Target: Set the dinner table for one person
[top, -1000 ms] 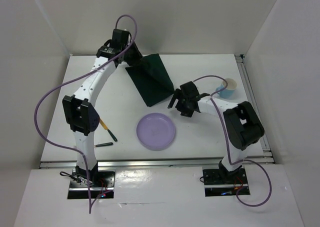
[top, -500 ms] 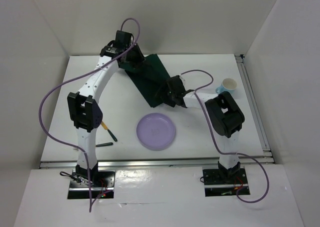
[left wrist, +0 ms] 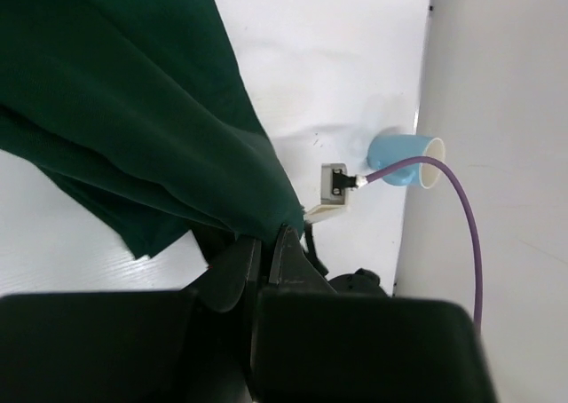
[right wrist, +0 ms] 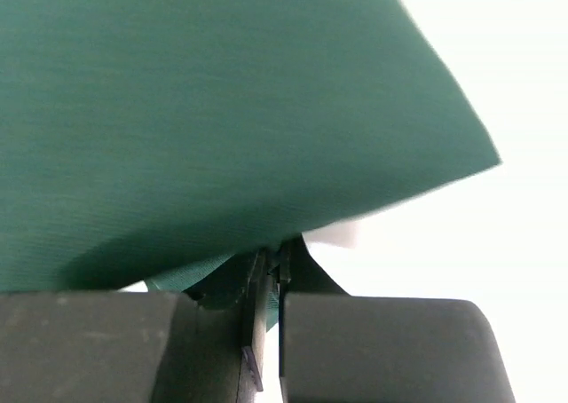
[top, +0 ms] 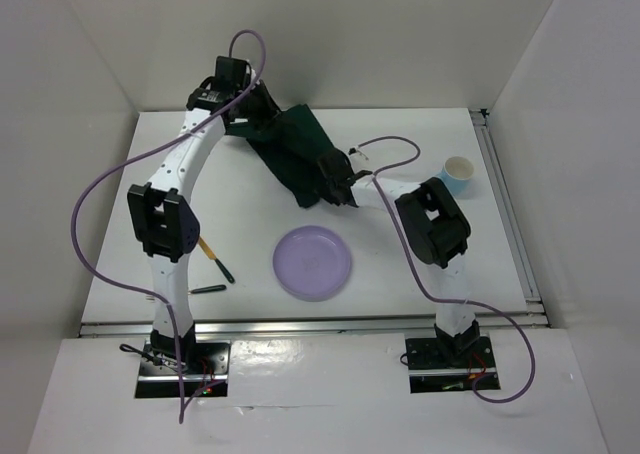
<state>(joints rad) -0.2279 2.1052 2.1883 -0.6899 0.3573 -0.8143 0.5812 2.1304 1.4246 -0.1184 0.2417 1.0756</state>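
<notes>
Nearest to the arm bases, a lilac plate lies flat on the dinner table, the wide white top that carries everything in this white booth. To the left of the plate lie two dark utensils, close together and not arranged. I think these things wait here because the mat must go down first.

A little farther, the right gripper is closed on the near right corner of the dark green mat. Its wrist camera shows the fingers pressed together with the cloth edge between them. At about the same depth, a blue cup stands upright by the right edge, well apart from the cloth.

Farthest, on the left, the left gripper pinches the opposite corner in the same way. Between the two grips the mat is wrinkled and partly lifted, not flat. Holding two opposite corners, in my judgement, lets the arms stretch the cloth and move it without folding.
</notes>
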